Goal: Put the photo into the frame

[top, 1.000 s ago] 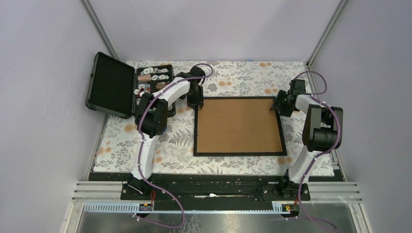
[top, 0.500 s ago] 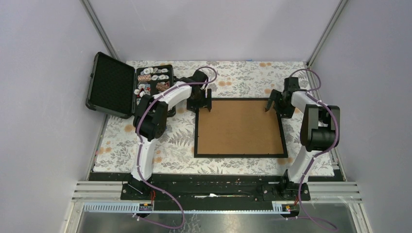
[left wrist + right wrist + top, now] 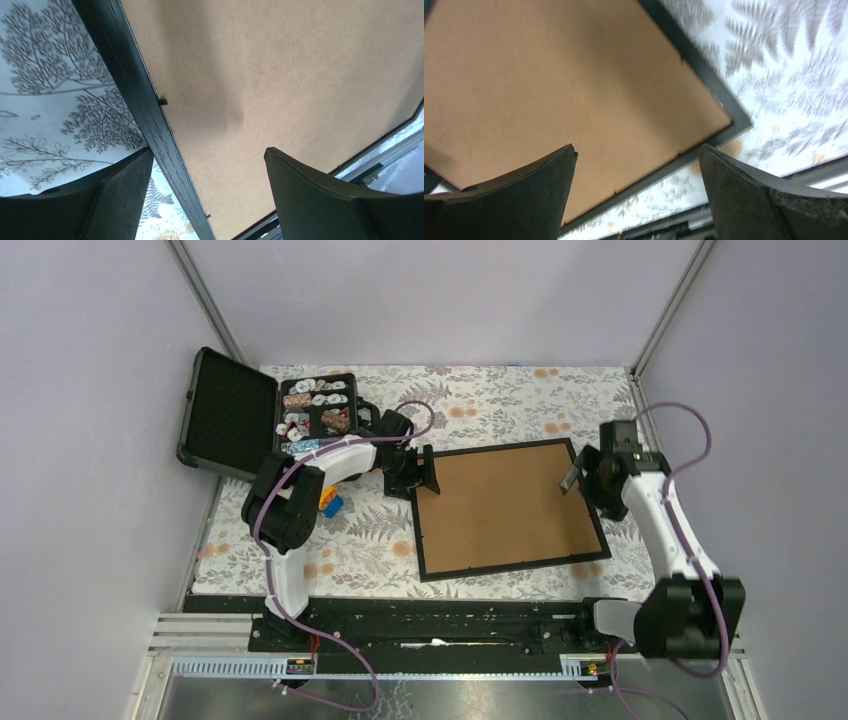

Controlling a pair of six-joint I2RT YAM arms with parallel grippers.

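Note:
The frame [image 3: 505, 508] lies back up on the floral cloth, a little askew, showing its brown board inside thin black moulding. My left gripper [image 3: 424, 473] hangs open over the frame's left edge near the far corner. In the left wrist view the moulding [image 3: 145, 115] runs between the open fingers of the left gripper [image 3: 207, 152], which touch nothing. My right gripper [image 3: 578, 476] is open above the board's right side. In the right wrist view the right gripper [image 3: 638, 147] hangs over the brown board [image 3: 549, 90] with nothing in it. The photo is hidden.
An open black case [image 3: 230, 415] with a foam-lined lid stands at the far left, its tray [image 3: 315, 405] full of small pieces. A small blue and yellow object [image 3: 330, 503] lies beside the left arm. The floral cloth [image 3: 340, 550] covers the table.
Both grippers have opened and left the frame's far corners. The frame has turned slightly anticlockwise and shifted right. The right arm has swung outward and nearer; the left gripper has moved nearer along the left edge.

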